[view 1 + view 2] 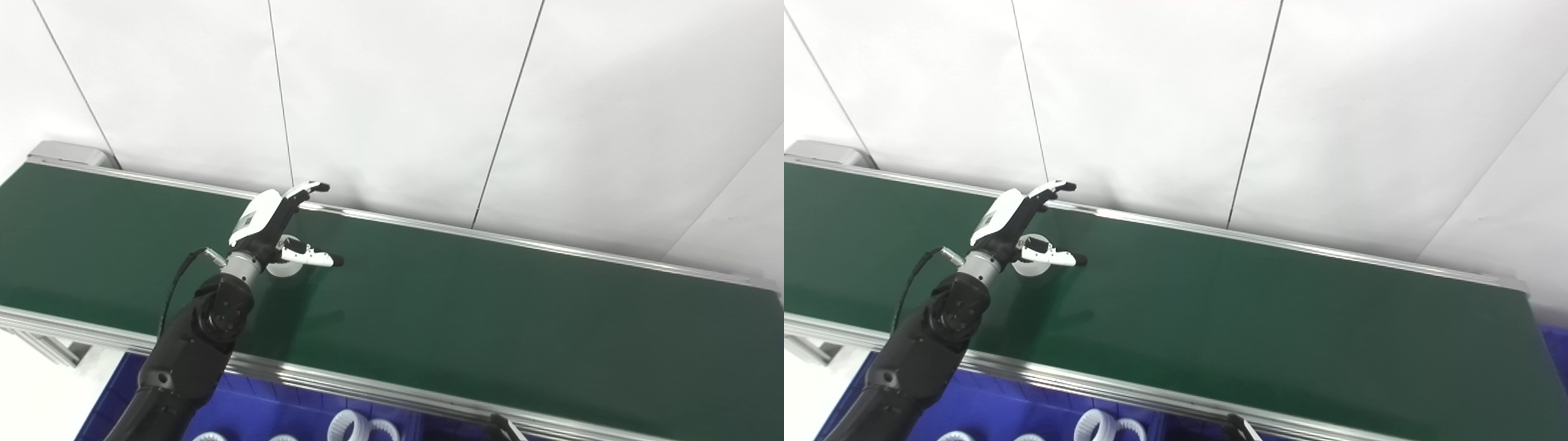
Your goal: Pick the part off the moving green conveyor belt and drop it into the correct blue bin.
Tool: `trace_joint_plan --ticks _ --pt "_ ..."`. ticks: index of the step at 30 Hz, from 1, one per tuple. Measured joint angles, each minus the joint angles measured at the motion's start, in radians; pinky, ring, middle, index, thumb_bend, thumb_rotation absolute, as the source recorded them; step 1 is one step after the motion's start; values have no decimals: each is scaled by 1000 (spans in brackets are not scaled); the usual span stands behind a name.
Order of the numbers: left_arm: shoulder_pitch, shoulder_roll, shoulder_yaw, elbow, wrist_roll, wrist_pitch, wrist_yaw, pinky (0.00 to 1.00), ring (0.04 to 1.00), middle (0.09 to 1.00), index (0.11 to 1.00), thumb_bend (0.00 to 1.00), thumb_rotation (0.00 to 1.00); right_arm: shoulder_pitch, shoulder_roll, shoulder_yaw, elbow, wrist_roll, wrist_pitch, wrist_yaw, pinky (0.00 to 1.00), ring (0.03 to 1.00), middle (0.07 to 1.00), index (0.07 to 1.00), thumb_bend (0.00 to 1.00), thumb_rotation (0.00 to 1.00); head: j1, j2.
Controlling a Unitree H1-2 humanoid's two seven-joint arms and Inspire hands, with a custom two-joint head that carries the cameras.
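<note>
A small white round part (286, 268) lies on the green conveyor belt (490, 294), left of its middle. My left hand (269, 223) hovers right over it, open, with the fingers stretched toward the far rail and the thumb pointing right across the part. Most of the part is hidden behind the palm and thumb; I cannot tell whether the hand touches it. The right eye view shows the same part (1030, 267) below the hand (1010, 222). Only a dark tip of my right hand (503, 427) shows at the bottom edge.
A blue bin (257, 410) sits below the belt's near rail, holding white toothed rings (349, 425). Another blue bin edge (1557, 343) shows at the far right. A white panelled wall stands behind the belt's far rail (551, 245).
</note>
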Motion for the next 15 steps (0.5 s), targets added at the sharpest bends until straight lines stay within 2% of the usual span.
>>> trace_joint_plan --ticks 3,7,9,12,15 --pt "-15 12 -21 37 22 2 13 846 892 937 856 859 234 -3 -2 6 1 -4 0 -16 725 799 805 868 878 425 0 0" --pt "-38 37 -66 101 66 4 32 987 975 963 858 867 260 -10 -5 15 1 -2 0 -26 713 797 807 868 881 424 0 2" --pt "-41 53 -92 114 84 6 33 999 994 968 856 872 261 -9 -5 15 1 -1 0 -27 671 782 798 864 887 416 -2 3" --pt "-44 66 -119 134 91 27 28 1000 999 969 862 870 243 -9 -6 17 1 5 0 -27 708 799 800 868 881 413 -2 3" --pt "-43 75 -145 135 93 45 8 1000 984 952 864 873 186 -9 -7 18 1 5 0 -27 663 800 809 867 888 432 -2 6"
